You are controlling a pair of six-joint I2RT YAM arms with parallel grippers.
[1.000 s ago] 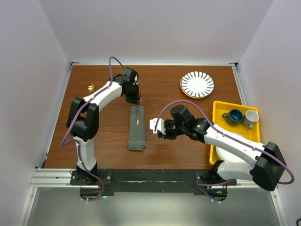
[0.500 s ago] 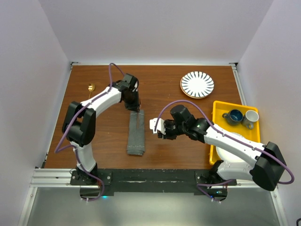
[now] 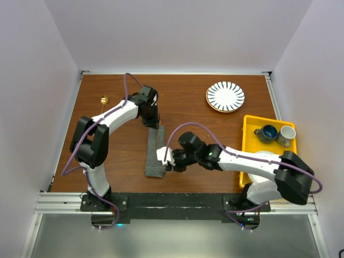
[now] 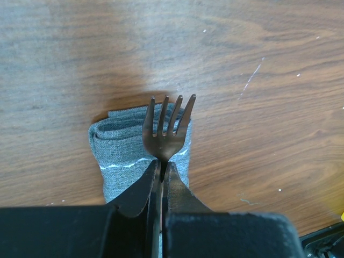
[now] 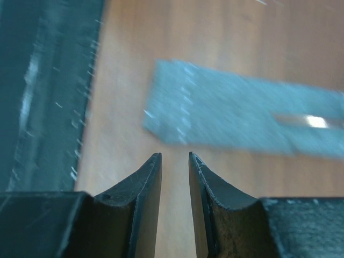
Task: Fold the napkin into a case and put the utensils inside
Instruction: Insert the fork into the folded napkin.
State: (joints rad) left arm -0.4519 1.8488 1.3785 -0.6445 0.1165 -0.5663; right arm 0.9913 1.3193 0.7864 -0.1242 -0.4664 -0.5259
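Left claw (image 4: 162,164) is pinched tight on a fork (image 4: 167,123), gripping it just below the tines, with its two jaws pressed together around the metal. The four tines point away from the wrist camera and lie over one end of the case (image 4: 121,145), a grey strip of folded cloth whose layered edges and pale stitching show at that end. Whether the fork rests on the cloth or hangs just above it cannot be told.

From above, the case (image 3: 154,150) lies as a narrow strip running away from the robot, near the middle of the table (image 3: 118,156), and the left claw (image 3: 153,119) sits at its far end. The right claw (image 3: 164,158) is just beside the near part of the strip, on its right. In its own camera the right claw (image 5: 174,158) has its jaws a little apart with nothing between them, bare wood showing through the gap. The case (image 5: 231,113) lies blurred just beyond its tips, with a bright metallic glint along its far stretch.

A spoon (image 3: 104,100) lies well apart at the far left of the table. A striped plate (image 3: 225,96) sits at the far right, and nearer on that side a yellow tray (image 3: 249,124) holds a blue cup (image 3: 268,131) and a white mug (image 3: 286,134).
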